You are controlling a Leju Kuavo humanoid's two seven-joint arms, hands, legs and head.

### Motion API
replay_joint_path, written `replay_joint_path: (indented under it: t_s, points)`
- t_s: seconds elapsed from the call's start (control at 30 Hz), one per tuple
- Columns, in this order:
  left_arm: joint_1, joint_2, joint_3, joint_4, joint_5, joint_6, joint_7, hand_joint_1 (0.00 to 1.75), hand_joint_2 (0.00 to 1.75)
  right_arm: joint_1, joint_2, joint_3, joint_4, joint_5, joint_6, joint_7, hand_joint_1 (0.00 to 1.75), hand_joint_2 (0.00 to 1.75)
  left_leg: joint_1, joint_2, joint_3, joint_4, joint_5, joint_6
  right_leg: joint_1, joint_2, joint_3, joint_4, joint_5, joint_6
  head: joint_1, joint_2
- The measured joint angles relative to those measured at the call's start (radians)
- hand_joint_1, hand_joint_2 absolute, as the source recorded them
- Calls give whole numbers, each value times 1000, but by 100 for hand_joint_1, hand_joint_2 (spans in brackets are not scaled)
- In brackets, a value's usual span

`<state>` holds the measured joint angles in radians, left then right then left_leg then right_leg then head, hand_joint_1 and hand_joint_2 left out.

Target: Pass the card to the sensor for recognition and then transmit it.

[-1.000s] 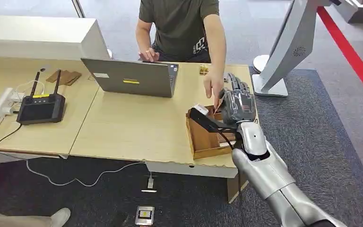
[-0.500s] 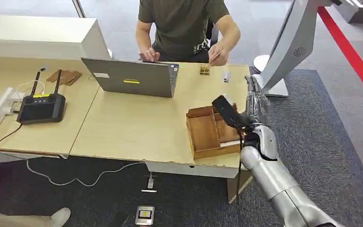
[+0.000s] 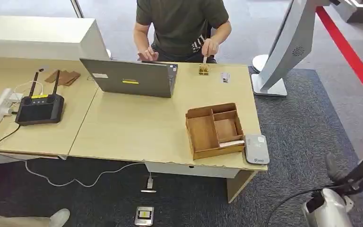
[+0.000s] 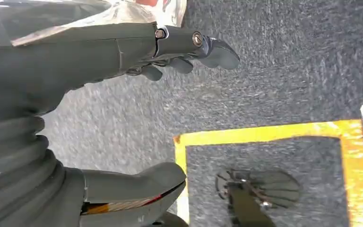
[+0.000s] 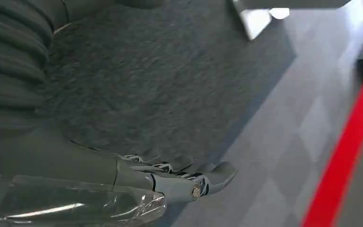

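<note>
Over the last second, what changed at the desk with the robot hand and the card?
The right robot hand drew back from over the wooden tray and hangs low beside the desk, holding nothing. The person's hand took the card and carried it to the small stand at the far edge. The laptop, the grey reader and the controller stayed put.

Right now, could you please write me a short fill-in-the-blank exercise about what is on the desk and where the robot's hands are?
1. The wooden tray sits just left of the grey ____ at the desk's right edge.
2. The person's hand is at the small stand to the right of the ____.
3. The right hand hangs over the ____, holding nothing.
4. The left hand holds ____.

Missing words: sensor; laptop; carpet; nothing
</note>
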<state>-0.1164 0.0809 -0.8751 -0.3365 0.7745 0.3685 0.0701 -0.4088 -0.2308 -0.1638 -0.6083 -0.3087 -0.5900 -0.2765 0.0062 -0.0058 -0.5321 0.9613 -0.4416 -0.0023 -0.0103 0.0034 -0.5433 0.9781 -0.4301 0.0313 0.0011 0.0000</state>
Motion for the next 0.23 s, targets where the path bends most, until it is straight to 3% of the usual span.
replay_joint_path:
  t_s: [0.13, 0.2, 0.23]
  points:
    - [19, 5, 13, 0, 26, 3, -19, 0, 175, 60, -9, -87, 105, -3, 133, 55, 0, 175, 1, 2, 0, 0, 0, -1, 0, 3, -2, 1, 0, -1, -1, 0]
    - [17, 6, 20, 1, 31, -3, -19, 0, 175, 92, -12, -118, 160, 7, 255, 161, 0, 175, 2, 2, 1, 0, 0, -1, 1, 2, -2, 0, -1, -2, -1, 0]
    - [16, 8, 22, 1, 35, -12, -17, 0, 175, 117, -11, -128, 193, 16, 342, 244, 0, 175, 3, 1, 2, 0, -1, -2, 2, 1, 0, 0, -3, -3, 0, 0]
